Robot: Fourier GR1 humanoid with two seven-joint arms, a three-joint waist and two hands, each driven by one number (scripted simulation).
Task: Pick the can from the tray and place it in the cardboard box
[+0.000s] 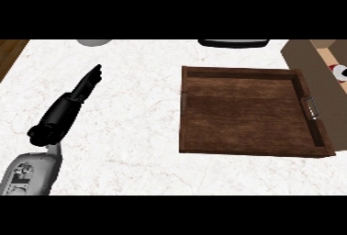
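One tray, one cardboard box – one left hand, fingers straight

- Your tray sits on the bench, right of centre.
- Just right of the tray you have the cardboard box, running out of view at the right edge.
- Inside the box, at that edge, a can partly shows.
- Your left robot hand lies over the bench, well left of the tray, fingers straight, pointing away from you.
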